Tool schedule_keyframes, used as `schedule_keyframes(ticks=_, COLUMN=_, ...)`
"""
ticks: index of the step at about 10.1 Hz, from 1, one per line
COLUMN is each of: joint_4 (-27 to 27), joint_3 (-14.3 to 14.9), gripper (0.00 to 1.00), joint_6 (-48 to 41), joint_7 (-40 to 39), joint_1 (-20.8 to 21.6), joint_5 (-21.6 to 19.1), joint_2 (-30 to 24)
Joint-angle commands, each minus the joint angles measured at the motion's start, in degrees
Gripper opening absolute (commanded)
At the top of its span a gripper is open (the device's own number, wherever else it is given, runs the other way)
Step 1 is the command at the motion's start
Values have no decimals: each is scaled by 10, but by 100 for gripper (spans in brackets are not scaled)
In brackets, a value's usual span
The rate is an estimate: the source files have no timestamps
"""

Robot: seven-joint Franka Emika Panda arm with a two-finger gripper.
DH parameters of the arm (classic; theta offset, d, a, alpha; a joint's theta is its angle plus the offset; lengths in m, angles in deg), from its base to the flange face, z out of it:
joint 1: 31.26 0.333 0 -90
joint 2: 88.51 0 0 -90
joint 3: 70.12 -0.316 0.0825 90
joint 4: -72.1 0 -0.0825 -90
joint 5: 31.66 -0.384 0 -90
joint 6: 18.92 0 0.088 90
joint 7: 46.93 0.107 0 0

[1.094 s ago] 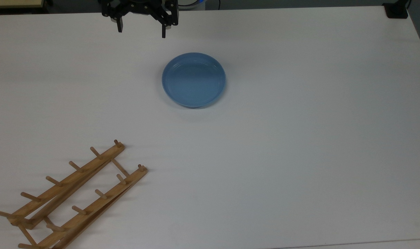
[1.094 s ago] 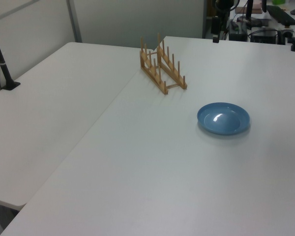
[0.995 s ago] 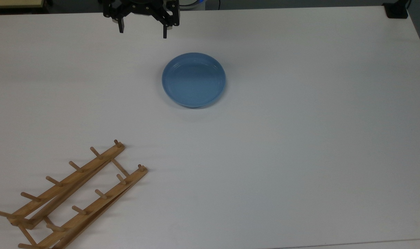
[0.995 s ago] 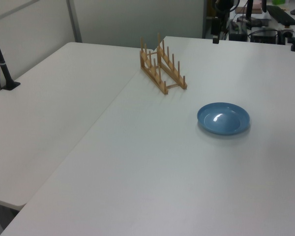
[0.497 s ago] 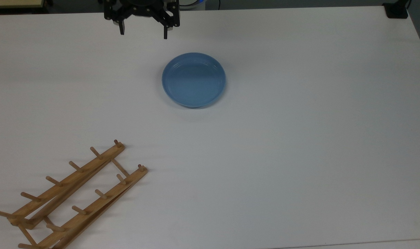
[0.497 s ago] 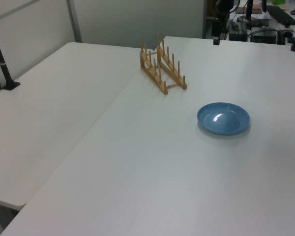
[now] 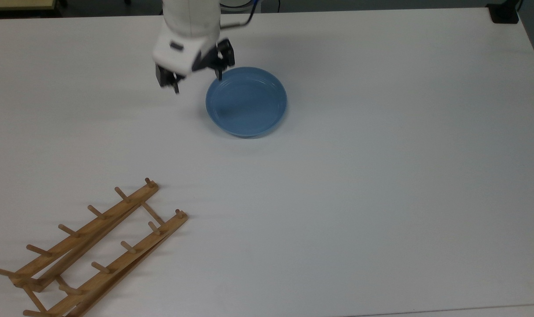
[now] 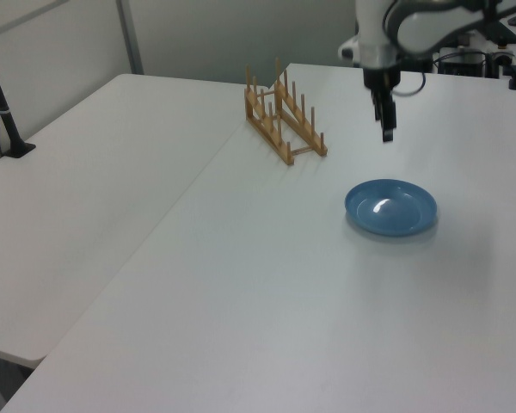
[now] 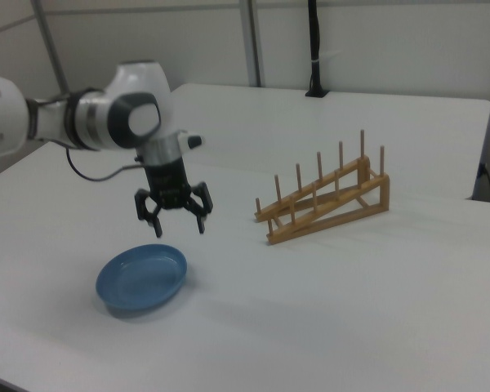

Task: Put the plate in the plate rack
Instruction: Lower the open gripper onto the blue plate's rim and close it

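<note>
The pincer [image 9: 177,226] hangs wide open and empty above the plate [image 7: 246,101], which lies flat on the surface [image 7: 381,176], well apart from the rack [image 7: 86,251]. Risk — the glossy, shallow rim may slip from the fingers, or a descending finger may strike it and push the plate away.

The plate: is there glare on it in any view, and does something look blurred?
Left view: a bright white glare spot sits on the plate. Top view: no sharp glare on it, and the gripper looks slightly smeared. Right view: the plate shows only a soft sheen.
</note>
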Motion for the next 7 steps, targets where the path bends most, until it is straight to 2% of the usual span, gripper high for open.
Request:
schedule_keyframes(ticks=1, joint_4=7, joint_3=-1, gripper=74, joint_6=48, joint_7=-20, joint_1=8, joint_5=3, joint_2=58)
schedule_keyframes(ticks=2, joint_4=7, joint_3=-2, gripper=56, joint_6=58, joint_7=-20, joint_1=19, joint_5=21, joint_2=78)
schedule_keyframes(ticks=4, joint_4=4, joint_3=-2, gripper=28, joint_6=72, joint_7=-20, joint_1=24, joint_5=31, joint_2=103)
schedule_keyframes(ticks=6, joint_4=-1, joint_3=-2, gripper=24, joint_6=74, joint_7=-20, joint_1=25, joint_5=49, joint_2=121)
schedule_keyframes(ticks=7, joint_4=-1, joint_3=-2, gripper=9, joint_6=82, joint_7=-20, joint_1=26, joint_5=49, joint_2=121)
